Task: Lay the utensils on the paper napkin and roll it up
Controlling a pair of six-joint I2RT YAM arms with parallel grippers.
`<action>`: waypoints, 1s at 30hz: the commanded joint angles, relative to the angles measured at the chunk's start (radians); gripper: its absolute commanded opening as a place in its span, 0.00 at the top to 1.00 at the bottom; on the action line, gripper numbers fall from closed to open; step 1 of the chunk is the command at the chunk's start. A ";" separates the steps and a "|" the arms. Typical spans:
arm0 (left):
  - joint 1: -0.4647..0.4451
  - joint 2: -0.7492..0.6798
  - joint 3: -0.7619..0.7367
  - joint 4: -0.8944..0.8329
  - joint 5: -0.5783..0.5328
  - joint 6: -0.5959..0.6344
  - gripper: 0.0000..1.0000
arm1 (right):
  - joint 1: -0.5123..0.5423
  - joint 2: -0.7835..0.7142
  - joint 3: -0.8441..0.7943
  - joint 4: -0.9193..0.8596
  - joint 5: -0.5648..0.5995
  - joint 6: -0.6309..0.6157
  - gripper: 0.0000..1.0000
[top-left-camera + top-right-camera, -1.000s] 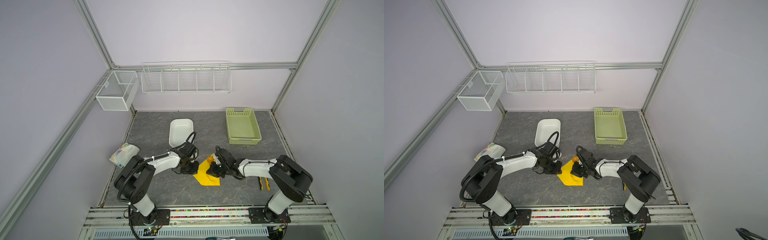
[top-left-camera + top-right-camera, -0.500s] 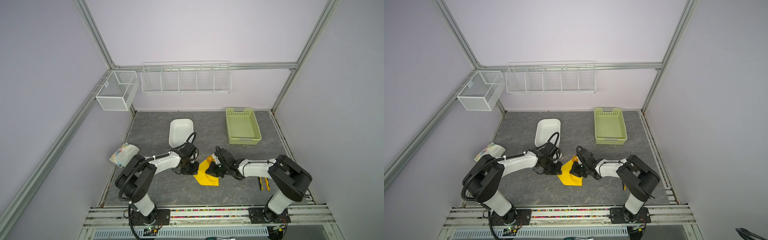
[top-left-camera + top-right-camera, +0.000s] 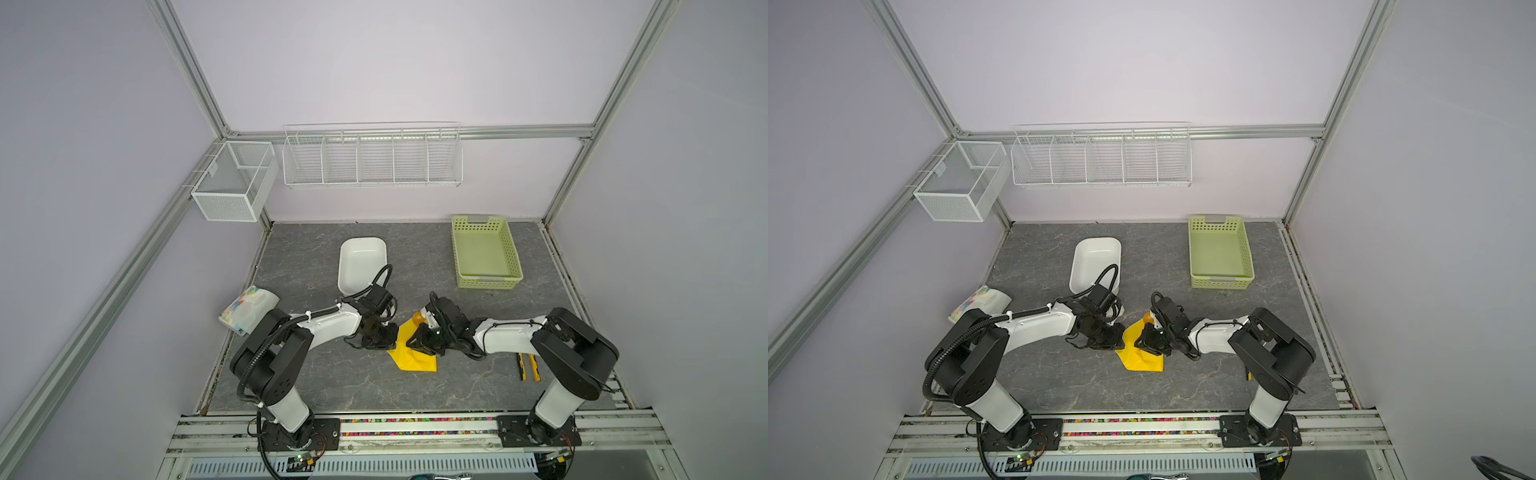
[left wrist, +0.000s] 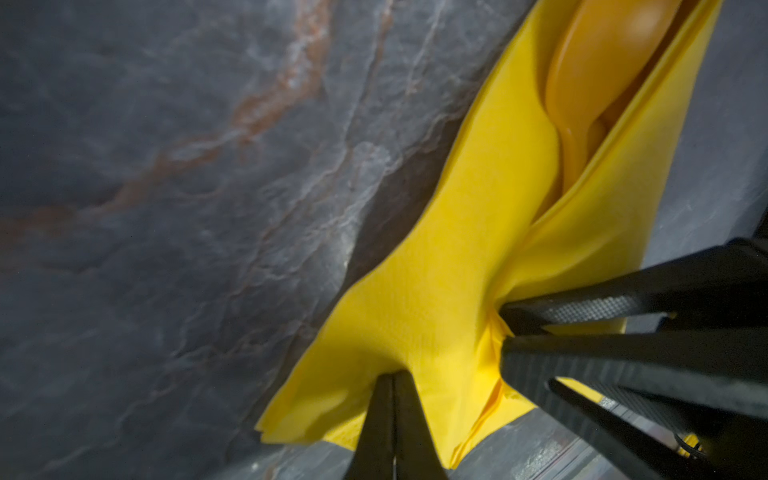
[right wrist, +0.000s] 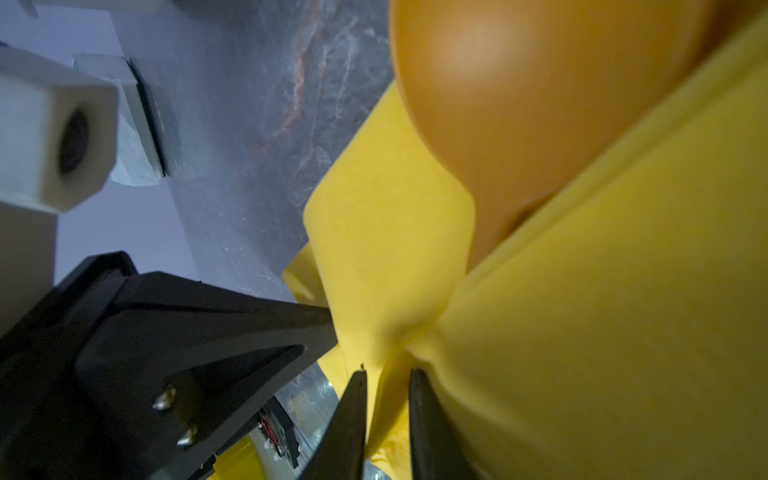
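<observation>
The yellow paper napkin (image 3: 412, 358) (image 3: 1140, 360) lies at the table's middle, folded over the orange utensils. Only a spoon bowl (image 3: 418, 318) (image 3: 1147, 318) sticks out at its far end; the other pieces are hidden. My left gripper (image 3: 392, 339) (image 4: 392, 376) is shut on the napkin's left edge and holds it lifted off the table. My right gripper (image 3: 414, 343) (image 5: 386, 371) meets it from the right. Its jaws stand a little apart, with a loose fold of napkin (image 5: 582, 332) in the gap. In the wrist views the spoon (image 4: 602, 66) (image 5: 540, 91) rests inside the fold.
A white tub (image 3: 341, 266) stands behind the left arm and a green basket (image 3: 515, 257) at the back right. A printed packet (image 3: 249, 309) lies at the left edge, yellow-and-black pliers (image 3: 528, 366) by the right arm's base. Wire baskets (image 3: 372, 158) hang on the back wall.
My right gripper's jaws have parted slightly around the napkin fold. Both arms have hardly moved, and the left gripper keeps its pinch.
</observation>
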 commanded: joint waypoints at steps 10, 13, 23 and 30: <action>0.004 -0.029 -0.004 -0.020 -0.017 -0.006 0.96 | 0.007 0.027 -0.005 -0.041 0.012 0.035 0.61; 0.005 -0.045 0.004 -0.039 -0.030 -0.006 0.96 | 0.008 0.021 -0.009 -0.046 0.019 0.038 0.62; -0.001 -0.144 0.032 -0.062 0.009 -0.043 0.94 | 0.008 0.000 -0.008 -0.093 0.045 0.026 0.70; -0.045 -0.116 0.023 -0.004 0.034 -0.081 0.94 | 0.008 0.003 -0.010 -0.096 0.044 0.029 0.78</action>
